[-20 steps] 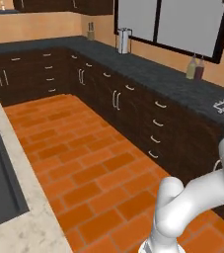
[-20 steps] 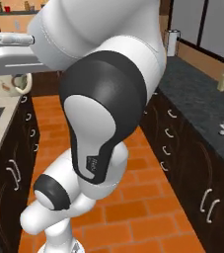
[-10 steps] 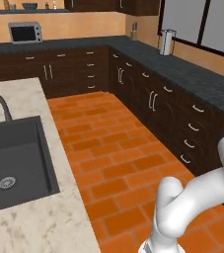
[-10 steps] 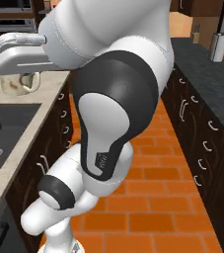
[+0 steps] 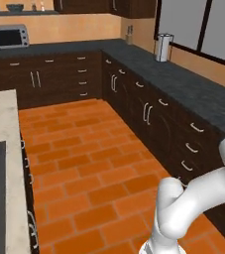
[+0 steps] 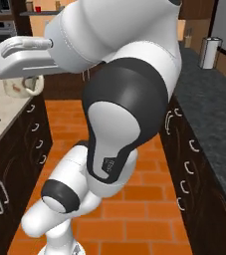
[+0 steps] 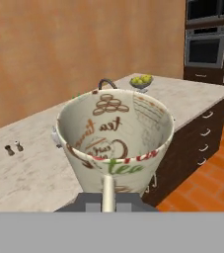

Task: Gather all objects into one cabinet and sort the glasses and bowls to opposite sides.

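Note:
My gripper (image 7: 108,199) is shut on the pale mug (image 7: 114,139), a cream cup with brown "tea" lettering, held by its handle so its open mouth faces the hand camera. From the right base view the same mug (image 6: 21,85) hangs under the white hand, above the pale island counter's edge. A dark bowl (image 5: 15,7) and small bottles (image 5: 35,6) stand on a high shelf on the far wall, above the toaster oven. Dark wall cabinets (image 5: 86,5) run along the top of the far wall.
A grey toaster oven (image 5: 9,35) sits on the far counter and a silver canister (image 5: 163,46) on the right counter. The pale island counter (image 7: 29,168) carries a fruit bowl (image 7: 141,81), a faucet (image 7: 105,83) and two small shakers (image 7: 12,147). Orange brick floor (image 5: 84,163) lies between the counters.
Both base views have swung, so the camera moved: the sink slid off to the left and the far wall came closer. The mug stays in the shut gripper.

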You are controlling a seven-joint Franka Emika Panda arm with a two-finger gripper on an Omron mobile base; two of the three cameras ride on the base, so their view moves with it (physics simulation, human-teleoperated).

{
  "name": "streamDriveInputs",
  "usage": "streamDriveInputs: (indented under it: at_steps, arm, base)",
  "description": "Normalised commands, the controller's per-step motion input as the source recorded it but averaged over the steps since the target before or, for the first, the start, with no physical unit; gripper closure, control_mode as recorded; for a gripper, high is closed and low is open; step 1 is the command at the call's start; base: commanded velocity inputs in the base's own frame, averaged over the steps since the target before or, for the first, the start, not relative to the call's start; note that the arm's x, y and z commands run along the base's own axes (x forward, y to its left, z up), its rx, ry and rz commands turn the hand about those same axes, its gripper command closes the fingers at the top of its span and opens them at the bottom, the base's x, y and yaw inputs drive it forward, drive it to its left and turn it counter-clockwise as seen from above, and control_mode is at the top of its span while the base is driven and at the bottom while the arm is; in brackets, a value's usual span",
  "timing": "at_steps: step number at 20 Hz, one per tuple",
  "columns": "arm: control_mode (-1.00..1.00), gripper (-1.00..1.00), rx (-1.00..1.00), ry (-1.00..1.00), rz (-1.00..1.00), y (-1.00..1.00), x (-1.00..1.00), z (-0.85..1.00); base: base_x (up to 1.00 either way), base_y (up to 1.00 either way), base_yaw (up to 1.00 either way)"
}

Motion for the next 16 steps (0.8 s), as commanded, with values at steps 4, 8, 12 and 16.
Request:
streamDriveInputs:
  at_steps: [4, 8, 12, 16]
  arm:
    - [1.00, 1.00, 0.00, 0.00, 0.00, 0.00, 0.00, 0.00]
    - [1.00, 1.00, 0.00, 0.00, 0.00, 0.00, 0.00, 0.00]
    - [1.00, 1.00, 0.00, 0.00, 0.00, 0.00, 0.00, 0.00]
    - [1.00, 1.00, 0.00, 0.00, 0.00, 0.00, 0.00, 0.00]
  base:
    - [0.99, 0.59, 0.00]
    - [1.00, 0.60, 0.06]
    - [1.00, 0.21, 0.18]
    - [1.00, 0.01, 0.35]
